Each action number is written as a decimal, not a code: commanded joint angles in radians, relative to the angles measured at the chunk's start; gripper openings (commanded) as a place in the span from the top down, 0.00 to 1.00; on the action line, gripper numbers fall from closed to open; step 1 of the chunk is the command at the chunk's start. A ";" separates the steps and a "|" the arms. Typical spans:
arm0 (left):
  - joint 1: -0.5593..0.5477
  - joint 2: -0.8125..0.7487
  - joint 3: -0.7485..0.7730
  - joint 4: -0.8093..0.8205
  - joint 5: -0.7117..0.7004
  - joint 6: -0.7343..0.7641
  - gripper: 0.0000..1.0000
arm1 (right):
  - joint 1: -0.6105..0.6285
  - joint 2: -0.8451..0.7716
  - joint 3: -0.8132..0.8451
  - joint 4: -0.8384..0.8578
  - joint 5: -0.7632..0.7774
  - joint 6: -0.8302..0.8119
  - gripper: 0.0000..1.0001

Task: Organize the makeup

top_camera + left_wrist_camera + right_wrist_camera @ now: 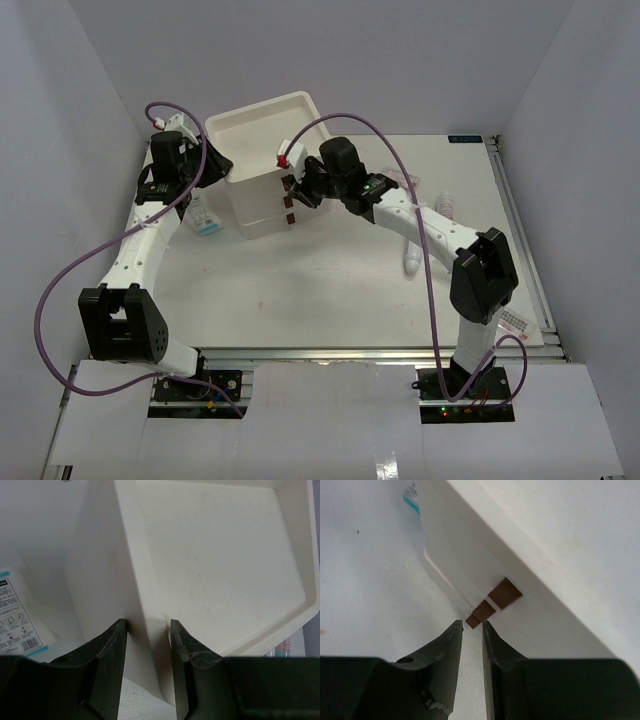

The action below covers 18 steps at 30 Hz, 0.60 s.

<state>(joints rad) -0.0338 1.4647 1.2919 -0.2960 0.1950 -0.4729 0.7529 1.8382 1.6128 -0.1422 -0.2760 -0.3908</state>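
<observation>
The white drawer box [262, 190] stands at the back middle of the table, its top tray [220, 555] holding nothing. My left gripper [147, 625] is shut on the box's left wall, one finger inside the tray and one outside. My right gripper [472, 625] is at the box's front, open by a narrow gap with nothing between the jaws. Its tips are near the highest of three brown drawer tabs [505, 593]. A blue-printed sachet [205, 222] lies left of the box. Right of the box lie a white tube [411, 258] and clear sachets [405, 182].
A small clear item [447, 207] lies beside the right forearm. A flat printed packet [515, 322] rests near the table's right front corner. White walls close in the table on three sides. The blue-printed sachet [15, 615] is close to my left fingers.
</observation>
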 commanded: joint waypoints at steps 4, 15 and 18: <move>-0.030 0.009 -0.056 -0.084 0.172 -0.018 0.73 | -0.017 -0.053 -0.159 0.215 0.088 0.382 0.44; -0.031 0.005 -0.068 -0.068 0.191 -0.039 0.73 | -0.013 0.153 -0.026 0.255 0.280 0.634 0.36; -0.031 0.006 -0.072 -0.064 0.199 -0.043 0.73 | -0.005 0.180 0.009 0.249 0.345 0.668 0.37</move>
<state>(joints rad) -0.0315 1.4620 1.2690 -0.2546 0.2118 -0.5019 0.7367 2.0024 1.5290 0.0401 -0.0283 0.1770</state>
